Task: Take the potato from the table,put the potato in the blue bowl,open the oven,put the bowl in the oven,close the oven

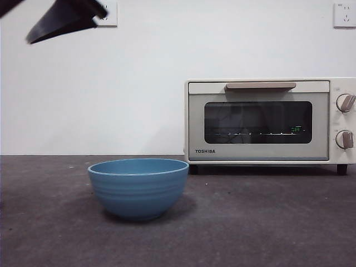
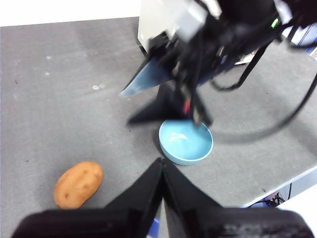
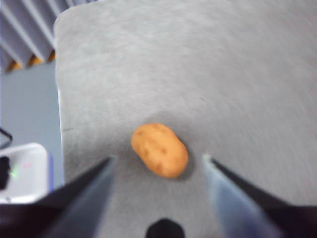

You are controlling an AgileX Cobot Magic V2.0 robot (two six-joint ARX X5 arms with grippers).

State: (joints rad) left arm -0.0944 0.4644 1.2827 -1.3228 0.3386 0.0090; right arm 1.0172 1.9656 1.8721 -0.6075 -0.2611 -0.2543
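The orange-brown potato (image 3: 159, 149) lies on the dark grey table (image 3: 237, 74). My right gripper (image 3: 157, 157) hangs open above it, with one jaw on each side and neither touching. In the left wrist view the potato (image 2: 78, 184) lies apart from the blue bowl (image 2: 185, 141), and the right gripper (image 2: 125, 108) shows as spread dark jaws. My left gripper (image 2: 161, 161) is shut on nothing, high above the table. The blue bowl (image 1: 138, 186) stands upright and empty, left of the oven (image 1: 267, 119), whose door is closed. The potato is out of the front view.
A dark jaw tip (image 1: 61, 19) shows at the front view's top left corner. Wall sockets (image 1: 345, 14) sit on the white wall behind. The table's edge (image 2: 277, 191) runs near the bowl, with cables beyond it. In the left wrist view the right arm hides part of the oven (image 2: 153, 22).
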